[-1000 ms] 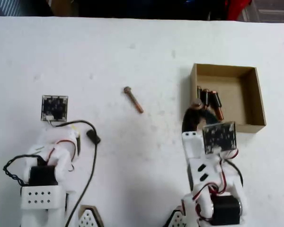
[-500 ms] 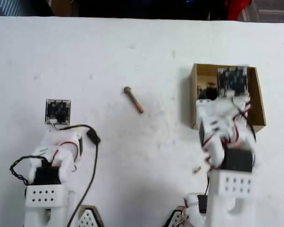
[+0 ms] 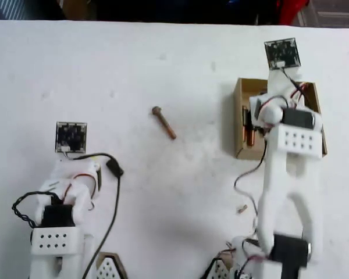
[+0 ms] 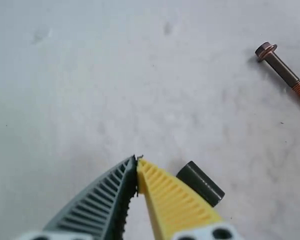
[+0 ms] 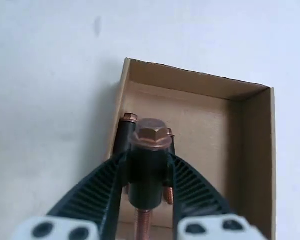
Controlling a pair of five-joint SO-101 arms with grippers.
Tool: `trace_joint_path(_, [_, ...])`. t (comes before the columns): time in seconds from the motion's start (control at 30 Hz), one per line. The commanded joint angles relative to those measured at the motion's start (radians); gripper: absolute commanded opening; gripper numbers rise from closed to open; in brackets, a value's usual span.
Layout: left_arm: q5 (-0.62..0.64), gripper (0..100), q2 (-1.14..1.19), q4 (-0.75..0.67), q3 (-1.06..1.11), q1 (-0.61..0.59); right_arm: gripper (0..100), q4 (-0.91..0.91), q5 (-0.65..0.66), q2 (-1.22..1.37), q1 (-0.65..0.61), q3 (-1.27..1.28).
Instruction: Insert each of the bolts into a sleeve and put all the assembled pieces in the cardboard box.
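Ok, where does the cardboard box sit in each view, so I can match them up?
High view: cardboard box right of centre, partly under the right arm.
Left wrist view: not in it.
Right wrist view: box just beyond the right gripper, which holds an assembled piece.
Shared landmark: the assembled pieces lying along one box wall.

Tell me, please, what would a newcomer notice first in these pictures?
The right gripper, shut on an assembled piece, a copper bolt in a black sleeve, hangs over the cardboard box, where other assembled pieces lie along one wall. A loose bolt lies in the middle of the white table. The left gripper is shut on nothing, with a loose sleeve on the table beside it.
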Motion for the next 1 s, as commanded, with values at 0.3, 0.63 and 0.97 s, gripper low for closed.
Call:
trace_joint_path(0.3, [-0.012, 2, -0.012, -0.031, -0.005, -0.008, 1.7, -0.027, 0.02, 0.34, 0.067, -0.293])
trace_joint_path(0.63, [-0.014, 2, -0.012, -0.034, 0.005, -0.008, 1.8, -0.027, 0.109, 0.587, 0.105, -0.482])
trace_joint_path(0.97, [-0.014, 2, -0.012, -0.034, 0.005, -0.008, 1.8, -0.024, 0.11, 0.716, 0.101, -0.525])
